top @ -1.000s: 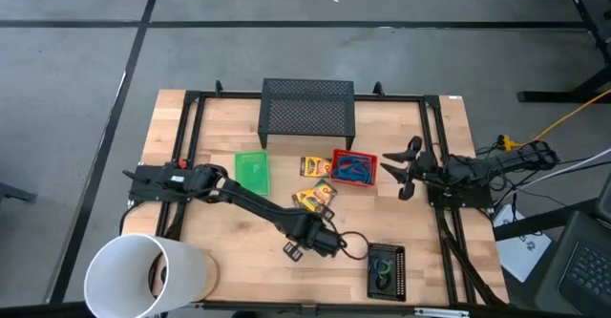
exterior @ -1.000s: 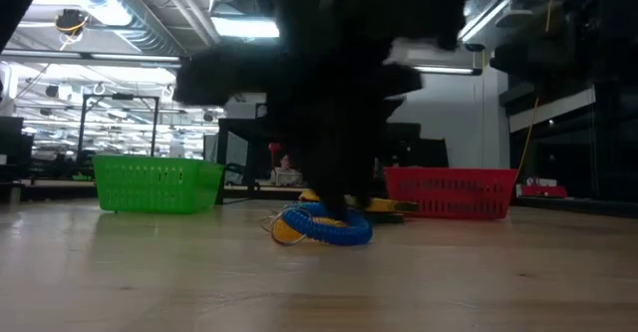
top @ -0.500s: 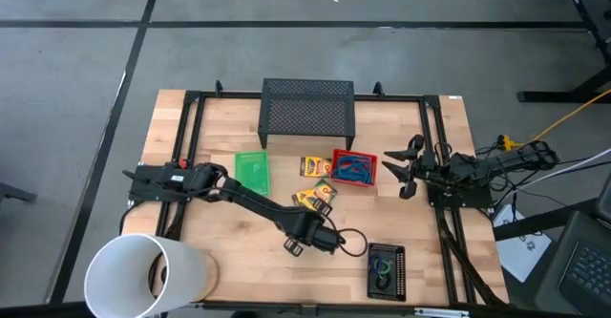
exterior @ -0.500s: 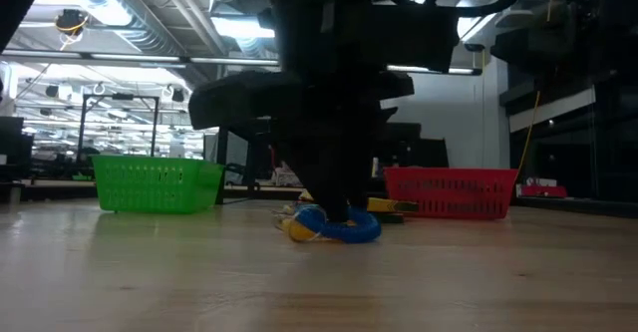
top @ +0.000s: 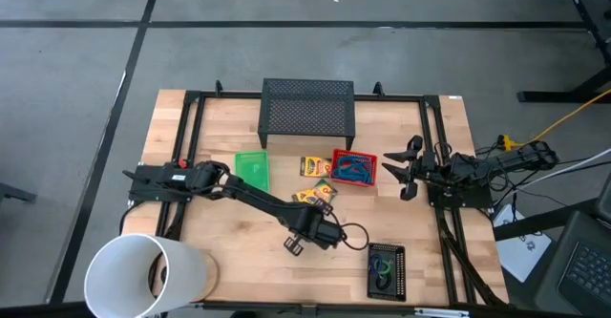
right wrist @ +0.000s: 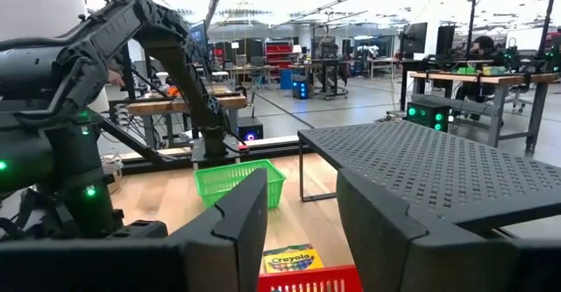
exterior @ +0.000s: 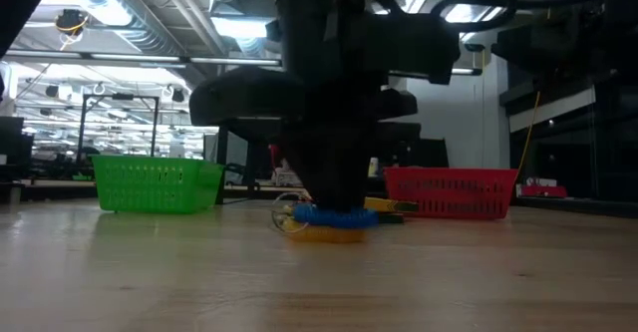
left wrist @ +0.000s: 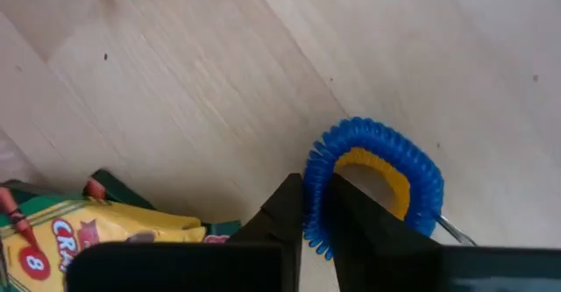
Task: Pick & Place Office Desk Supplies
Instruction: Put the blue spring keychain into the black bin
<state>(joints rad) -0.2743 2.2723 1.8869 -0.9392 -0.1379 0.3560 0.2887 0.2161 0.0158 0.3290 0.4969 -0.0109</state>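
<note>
The blue cord bundle lies on the bench near its middle, toward the front, and the left pincer is closed on one side of its coil. A crayon box lies just beside it. The right pincer hangs over the bench's right side, near the red tray, its fingers apart and holding nothing.

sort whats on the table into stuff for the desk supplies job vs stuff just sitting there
For the job: blue cord bundle, pinched by the left gripper; crayon boxes; rubber-band rings.

Just there: green tray, red tray, black tray, white cylinder, black mesh stand.
</note>
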